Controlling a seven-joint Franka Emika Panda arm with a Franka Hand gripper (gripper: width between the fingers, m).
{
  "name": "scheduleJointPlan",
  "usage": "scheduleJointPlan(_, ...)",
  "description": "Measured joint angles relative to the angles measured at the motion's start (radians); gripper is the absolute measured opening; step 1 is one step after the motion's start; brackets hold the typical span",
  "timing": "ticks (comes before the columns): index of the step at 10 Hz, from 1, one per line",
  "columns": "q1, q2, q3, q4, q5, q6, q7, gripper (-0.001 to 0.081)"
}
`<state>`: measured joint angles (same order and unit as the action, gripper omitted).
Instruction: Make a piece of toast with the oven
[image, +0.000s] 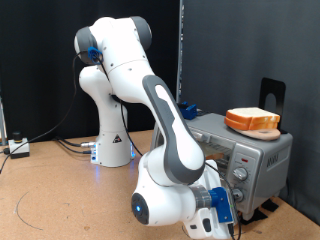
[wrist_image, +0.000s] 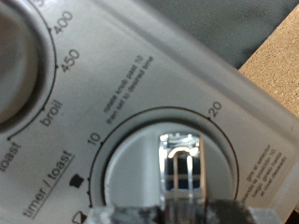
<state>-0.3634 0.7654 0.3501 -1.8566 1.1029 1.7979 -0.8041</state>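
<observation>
The oven (image: 262, 152) is a silver box at the exterior view's right. Two slices of bread lie flat on its top, outside it. My gripper (image: 222, 206) is at the oven's knob panel, low on its front. In the wrist view the timer/toast knob (wrist_image: 140, 163) is at the lower middle of the frame, its chrome handle (wrist_image: 182, 168) standing upright. My gripper (wrist_image: 182, 213) shows as blurred dark fingers (wrist_image: 131, 215) close on either side of the handle's lower end. The oven's door and rack are partly hidden behind my arm.
A second dial (wrist_image: 14, 56), marked 400, 450 and broil, sits beside the timer knob. A black bracket (image: 272, 95) stands behind the oven. Cables (image: 60, 143) and a small white box (image: 18, 147) lie on the table at the exterior view's left.
</observation>
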Motion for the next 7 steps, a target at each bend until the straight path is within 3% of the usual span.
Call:
scheduleJointPlan(5,0.0,-0.009,0.007,0.001,0.007,-0.003,0.002,0.0122)
scheduleJointPlan(7,-0.001,-0.024,0.008,0.001,0.007,-0.003,0.023,0.0399)
